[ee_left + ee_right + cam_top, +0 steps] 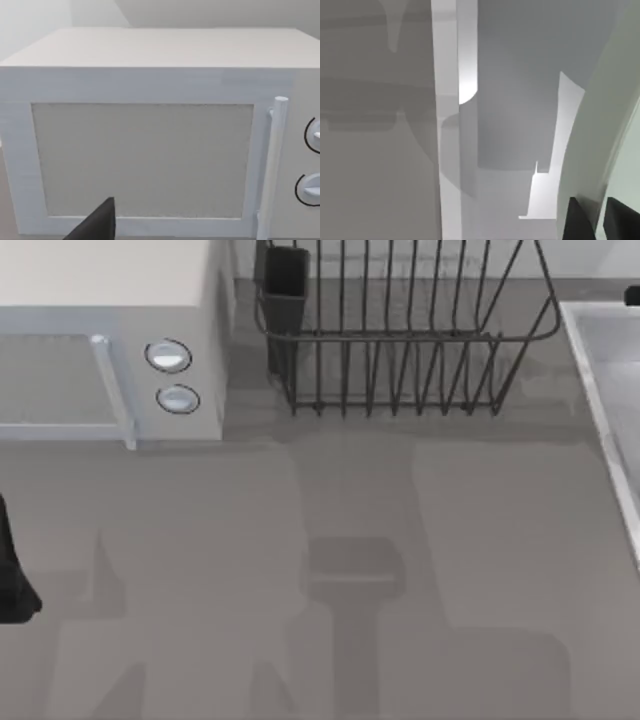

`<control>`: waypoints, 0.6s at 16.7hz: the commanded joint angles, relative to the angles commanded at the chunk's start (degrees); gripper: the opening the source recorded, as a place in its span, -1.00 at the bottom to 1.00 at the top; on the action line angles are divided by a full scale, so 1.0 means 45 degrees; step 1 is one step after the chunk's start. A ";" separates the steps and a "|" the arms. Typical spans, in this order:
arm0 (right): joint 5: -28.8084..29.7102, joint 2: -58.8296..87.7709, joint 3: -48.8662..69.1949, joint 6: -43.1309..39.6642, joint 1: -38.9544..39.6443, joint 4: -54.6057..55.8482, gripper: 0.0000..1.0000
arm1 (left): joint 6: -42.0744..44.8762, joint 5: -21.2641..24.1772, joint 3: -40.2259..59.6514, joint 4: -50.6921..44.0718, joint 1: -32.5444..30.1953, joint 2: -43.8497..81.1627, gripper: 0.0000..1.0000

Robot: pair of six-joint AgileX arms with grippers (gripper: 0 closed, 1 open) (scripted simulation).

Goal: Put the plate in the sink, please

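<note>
The plate (615,125) shows in the right wrist view as a broad pale green curve, its rim running close past the camera, and it hangs over the pale inside of the sink (510,100). The right claw (600,220) has its two dark fingers (580,220) set close together with the plate's edge passing between them, so it appears to be clamped on the plate. Beneath the plate the sink's raised rim runs as a light straight band, with the grey desk (375,150) lying beyond it. From above, the sink (600,400) sits at the desk's right edge, its pale rim slanting down the side. A dark wire dish rack (400,340) stands at the back of the desk, just to the left of the sink, with a dark cup-like holder at its left end. Further left is a white microwave (110,340) with two round knobs (168,356) and an upright bar handle. The left arm is parked at the far left edge of the desk (330,540), where a dark part of it shows. In the left wrist view one dark finger of the left claw (97,225) points toward the microwave's door (142,160), and I cannot tell how far that claw is open.
</note>
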 joint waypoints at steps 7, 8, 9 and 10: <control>0.0000 0.0000 0.0000 0.0000 0.0000 0.0000 0.51 | 0.0000 0.0000 0.0000 0.0000 0.0000 0.0000 1.00; 0.0000 0.0000 0.0000 0.0000 0.0000 0.0000 0.66 | 0.0000 0.0000 0.0000 0.0000 0.0000 0.0000 1.00; 0.0000 0.0000 0.0000 0.0000 0.0000 0.0000 0.81 | 0.0000 0.0000 0.0000 0.0000 0.0000 0.0000 1.00; 0.0000 0.0000 0.0000 0.0000 0.0000 0.0000 0.96 | 0.0000 0.0000 0.0000 0.0000 0.0000 0.0000 1.00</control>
